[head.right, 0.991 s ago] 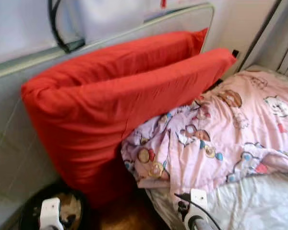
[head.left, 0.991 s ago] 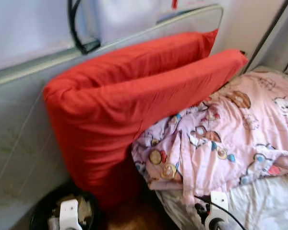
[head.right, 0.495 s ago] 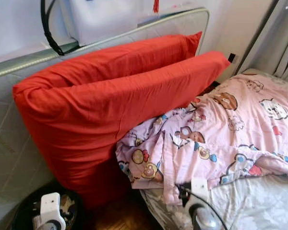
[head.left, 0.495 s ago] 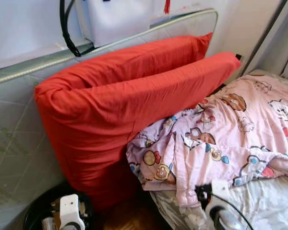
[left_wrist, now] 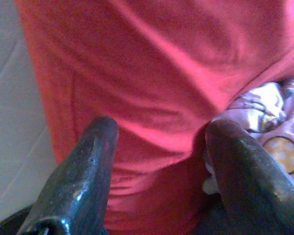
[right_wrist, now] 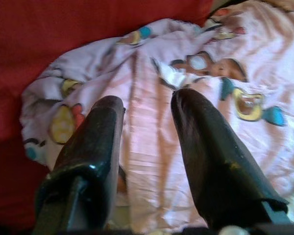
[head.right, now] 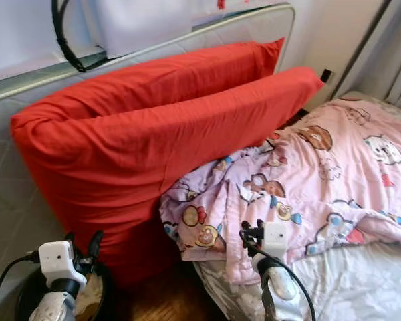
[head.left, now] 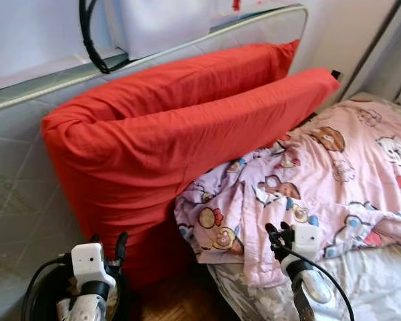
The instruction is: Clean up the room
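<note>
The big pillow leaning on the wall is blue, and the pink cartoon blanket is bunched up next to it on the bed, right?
Not quite: the big pillow is red, not blue, as the left eye view shows. The rest holds: it leans against the padded wall, and the pink cartoon blanket is bunched up beside it on the bed.

Directly ahead of the left gripper [left_wrist: 159, 129] the way is blocked by the folded red cushion [head.left: 167, 144], which is leaned against the grey quilted panel [head.left: 13, 200] on its outer side. A gap is kept between its spread fingers and the red cloth. Beneath this gripper a dark round bin [head.left: 43, 301] is set, probably close under it, though the rim is poorly seen. Between the two grippers a narrow strip of wooden floor [head.left: 180, 304] is left bare. Ahead of the right gripper [right_wrist: 147, 105], whose fingers are parted, the rumpled pink blanket [head.left: 321, 187] is heaped over the bed edge.
</note>
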